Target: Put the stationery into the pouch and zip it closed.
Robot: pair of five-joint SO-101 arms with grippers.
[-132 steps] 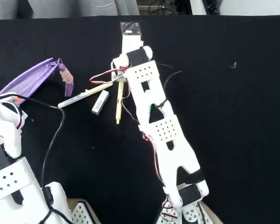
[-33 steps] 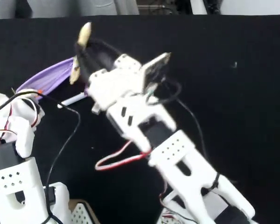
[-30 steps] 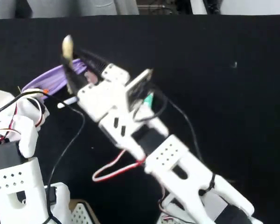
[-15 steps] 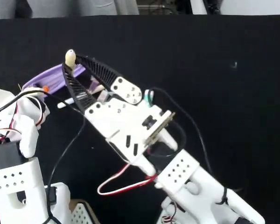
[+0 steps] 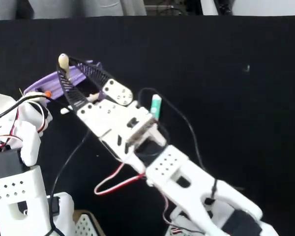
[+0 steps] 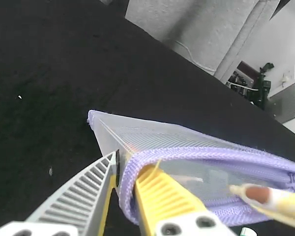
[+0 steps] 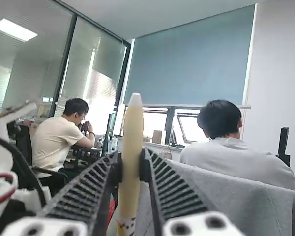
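Change: the pen [image 5: 63,61] has swung from mid-table over to the pouch [image 5: 54,81].
Pen: long axis upright, pinched in the right gripper [image 5: 65,73].
Pouch: rim clamped by the left gripper [image 6: 124,169], mouth just beside the pen's lower end.

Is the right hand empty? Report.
No, the right hand is clamped on a cream pen.

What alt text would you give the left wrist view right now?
The left tool is shut on the purple-edged mesh pouch, pinching its rim between a grey and a yellow finger above the black table. The end of a pale pen shows close beside the pouch's rim.
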